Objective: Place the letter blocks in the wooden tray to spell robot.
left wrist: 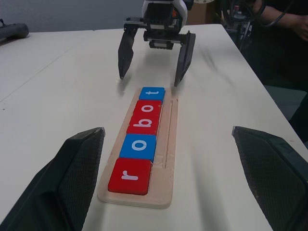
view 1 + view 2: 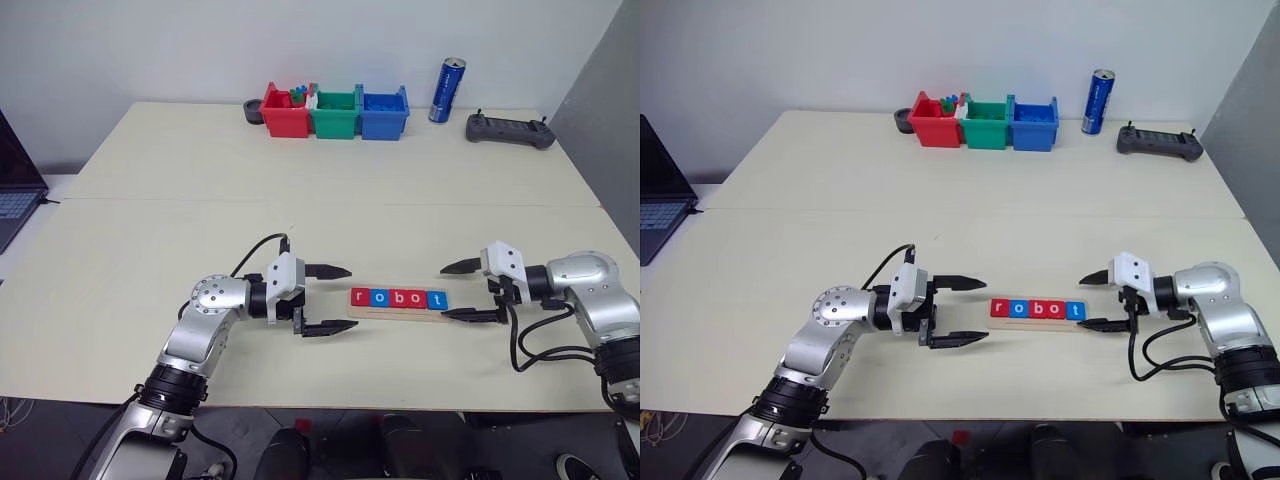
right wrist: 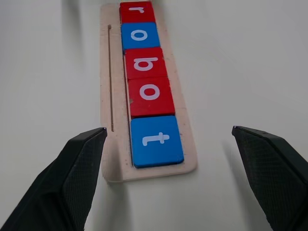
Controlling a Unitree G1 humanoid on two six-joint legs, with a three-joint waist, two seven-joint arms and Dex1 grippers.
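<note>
Right claw point(image 2: 459, 291) released, empty; wooden tray point(image 2: 398, 314) with 5 letter blocks point(image 2: 398, 298) just beside fingertips.

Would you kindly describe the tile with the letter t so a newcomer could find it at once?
On the pale table, between the two open grippers, lies the wooden tray holding five letter blocks. The t block sits at the row's end nearest the right gripper. It is blue, while its one neighbour, an o block, is red.

Your left tool point(image 2: 335, 299) and right tool point(image 2: 457, 291) hover low, pointing at each other, fingers spread wide and empty.
</note>
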